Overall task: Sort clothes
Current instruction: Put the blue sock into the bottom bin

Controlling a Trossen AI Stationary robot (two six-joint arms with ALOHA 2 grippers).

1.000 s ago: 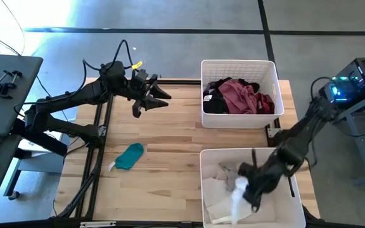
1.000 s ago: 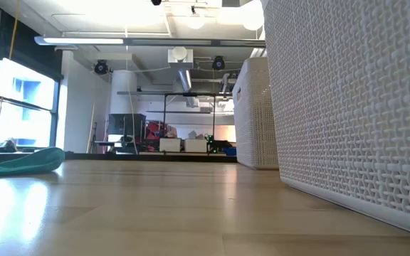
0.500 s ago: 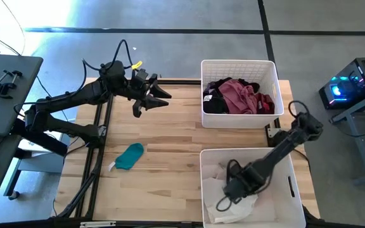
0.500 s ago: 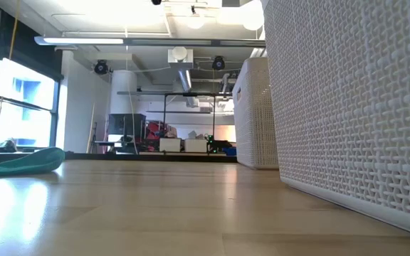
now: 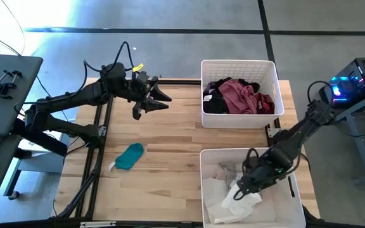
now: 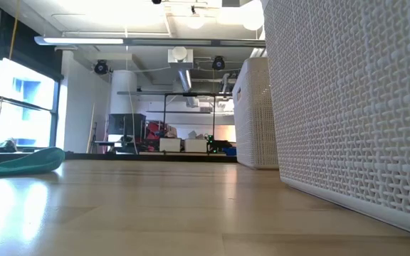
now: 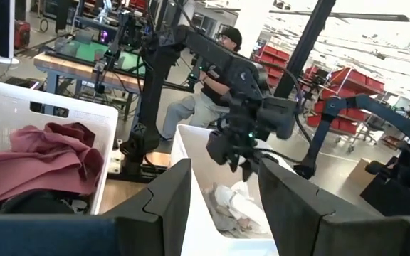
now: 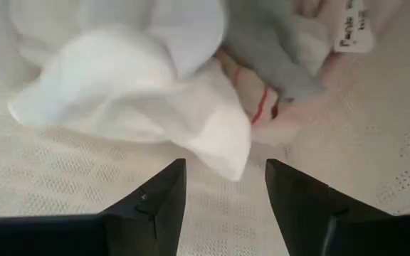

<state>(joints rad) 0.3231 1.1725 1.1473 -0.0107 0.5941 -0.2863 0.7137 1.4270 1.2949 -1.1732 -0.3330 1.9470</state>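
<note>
Clothes lie in three places: maroon and black garments (image 5: 238, 95) fill the far bin (image 5: 239, 65), pale white ones (image 5: 233, 197) sit in the near bin (image 5: 211, 158), and a teal piece (image 5: 130, 156) rests alone on the bench (image 5: 170, 139). The right pincer (image 5: 241, 190) hangs over the white clothes, fingers apart, holding nothing. The left pincer (image 5: 152, 101) hovers above the bench's far side, fingers spread and empty.
</note>
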